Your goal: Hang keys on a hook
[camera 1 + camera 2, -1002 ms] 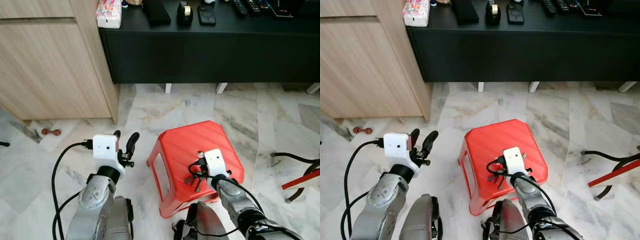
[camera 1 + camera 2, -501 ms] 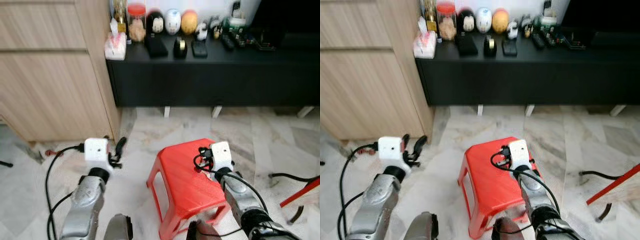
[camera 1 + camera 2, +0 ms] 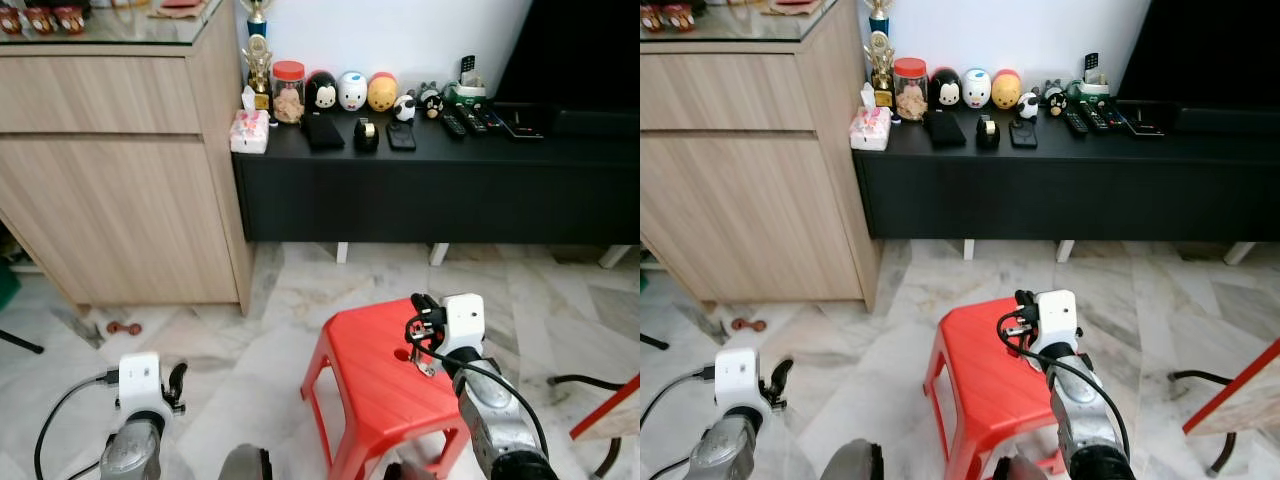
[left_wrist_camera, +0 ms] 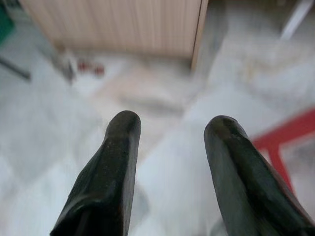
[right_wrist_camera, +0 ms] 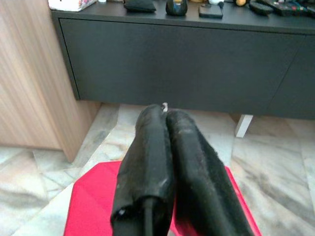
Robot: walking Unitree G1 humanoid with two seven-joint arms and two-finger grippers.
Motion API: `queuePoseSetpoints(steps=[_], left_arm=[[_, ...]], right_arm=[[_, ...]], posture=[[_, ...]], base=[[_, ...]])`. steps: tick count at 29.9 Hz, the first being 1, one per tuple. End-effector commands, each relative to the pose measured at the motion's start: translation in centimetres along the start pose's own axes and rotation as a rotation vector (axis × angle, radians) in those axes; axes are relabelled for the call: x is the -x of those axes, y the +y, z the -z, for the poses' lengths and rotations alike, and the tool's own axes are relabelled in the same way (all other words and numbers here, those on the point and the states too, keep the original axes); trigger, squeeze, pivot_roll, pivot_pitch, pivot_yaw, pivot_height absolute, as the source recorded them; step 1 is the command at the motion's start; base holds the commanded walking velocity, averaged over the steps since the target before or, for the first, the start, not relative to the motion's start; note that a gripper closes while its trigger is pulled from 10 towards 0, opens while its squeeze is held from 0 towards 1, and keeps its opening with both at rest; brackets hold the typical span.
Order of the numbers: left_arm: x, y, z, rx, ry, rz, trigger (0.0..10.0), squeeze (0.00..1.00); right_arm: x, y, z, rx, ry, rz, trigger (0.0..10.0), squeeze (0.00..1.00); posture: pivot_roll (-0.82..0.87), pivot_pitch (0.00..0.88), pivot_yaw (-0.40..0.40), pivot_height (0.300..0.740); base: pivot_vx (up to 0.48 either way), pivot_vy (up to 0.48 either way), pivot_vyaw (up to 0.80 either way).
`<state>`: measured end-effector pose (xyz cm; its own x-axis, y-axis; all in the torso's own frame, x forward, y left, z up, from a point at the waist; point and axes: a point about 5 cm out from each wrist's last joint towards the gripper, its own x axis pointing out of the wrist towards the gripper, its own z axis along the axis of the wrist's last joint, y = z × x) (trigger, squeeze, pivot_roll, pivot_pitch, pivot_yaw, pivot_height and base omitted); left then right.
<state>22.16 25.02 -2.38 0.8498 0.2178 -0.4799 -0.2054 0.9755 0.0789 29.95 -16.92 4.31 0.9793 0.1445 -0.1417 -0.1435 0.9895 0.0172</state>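
Left gripper (image 4: 170, 147): smooth black fingers apart over marble floor (image 3: 250, 340), near left. Wood-grain cabinet (image 3: 120, 180) far left. Ribbed red plastic stool (image 3: 385, 385) centre. Right gripper (image 3: 420, 305) clamped on metal keys (image 3: 418, 352), dangling above stool. Black surface (image 3: 440, 185) beyond, cluttered.

A home living room, seen from low above the floor.

A long black TV console (image 3: 430, 190) stood on short white legs against a white wall, its top lined with round character figurines (image 3: 352, 90), a snack jar (image 3: 287, 90), remote controls (image 3: 478, 121) and a tissue pack (image 3: 249, 132). A light wood cabinet (image 3: 120, 180) with a glass top stood beside it, a small trophy (image 3: 258, 60) at its corner. The floor was polished marble tile (image 3: 290, 300), with a red plastic stool (image 3: 385, 390) on it.
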Motion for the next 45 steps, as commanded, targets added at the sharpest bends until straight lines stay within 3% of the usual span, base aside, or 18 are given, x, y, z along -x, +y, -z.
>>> queuePoseSetpoints(steps=[1, 3, 8, 18, 25, 28, 39, 45], left_arm=[[0.5, -0.7, 2.3, -0.039, 0.087, 0.040, 10.0, 0.00], [0.7, -0.7, 2.7, -0.043, 0.102, 0.044, 10.0, 0.00], [1.8, -0.1, 5.9, -0.045, 0.248, 0.049, 10.0, 0.00], [3.1, 0.7, 8.1, -0.036, 0.354, 0.042, 10.0, 0.00], [4.6, 3.0, 9.7, -0.032, 0.420, 0.011, 10.0, 0.00], [5.0, 3.2, 10.1, -0.031, 0.439, 0.005, 10.0, 0.00], [5.4, 2.1, 10.9, -0.036, 0.477, 0.015, 10.0, 0.00], [5.3, 1.1, 11.0, -0.039, 0.480, 0.029, 10.0, 0.00]], right_arm=[[0.2, -0.3, -0.3, -0.020, -0.013, 0.038, 10.0, 0.00], [0.3, -0.3, -0.3, -0.025, -0.013, 0.042, 10.0, 0.00], [0.3, 0.1, -0.4, -0.045, -0.014, 0.065, 10.0, 0.00], [0.3, 0.2, -0.7, -0.052, -0.017, 0.077, 10.0, 0.00], [0.2, 0.3, -0.8, -0.050, -0.010, 0.076, 10.0, 0.00], [0.1, 0.3, -1.0, -0.050, -0.014, 0.076, 10.0, 0.00], [-0.2, 0.7, -1.5, -0.067, -0.043, 0.071, 10.0, 0.00], [-0.2, 0.3, -1.7, -0.069, -0.047, 0.096, 10.0, 0.00]], posture=[[0.17, 0.000, -0.032, 0.642], [0.17, 0.000, -0.030, 0.642], [0.18, 0.000, -0.018, 0.642], [0.17, 0.000, -0.016, 0.642], [0.17, 0.000, -0.025, 0.642], [0.17, 0.000, -0.025, 0.642], [0.17, 0.000, -0.027, 0.642], [0.17, 0.000, -0.029, 0.675]], base=[[0.000, 0.000, 0.00], [0.000, 0.000, 0.00], [0.000, 0.000, 0.00], [-0.243, 0.000, 0.00], [-0.314, 0.000, 0.00], [-0.316, 0.000, 0.00], [-0.142, 0.000, 0.00], [0.000, 0.000, 0.00]])
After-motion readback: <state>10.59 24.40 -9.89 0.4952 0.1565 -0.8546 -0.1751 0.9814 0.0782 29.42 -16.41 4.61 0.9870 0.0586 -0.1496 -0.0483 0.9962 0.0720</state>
